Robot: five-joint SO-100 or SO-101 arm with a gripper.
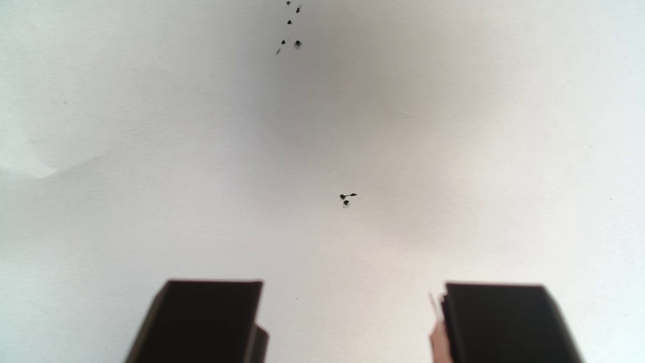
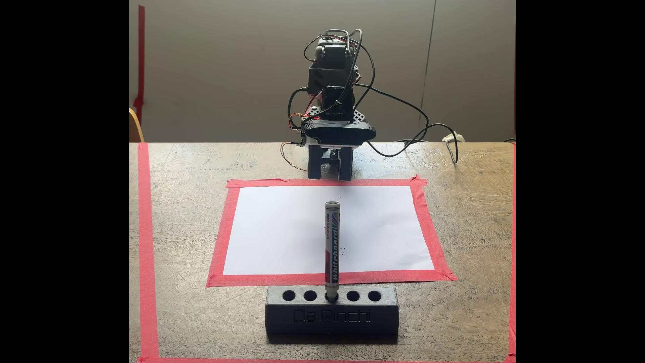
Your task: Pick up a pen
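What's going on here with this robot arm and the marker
A small robot arm sits at the far edge of a taped-down white paper, its claw open and holding nothing. The pen stands upright in the middle hole of a black holder at the paper's near edge, untouched so far.

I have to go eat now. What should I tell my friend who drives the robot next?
Gripper: open, holding nothing, low over the far edge of the white paper.
Pen: standing upright in the middle hole of the black holder, at the near side of the paper.
Done: nothing yet, the pen is untouched.
Left: reach across the paper, close on the pen and lift it out.
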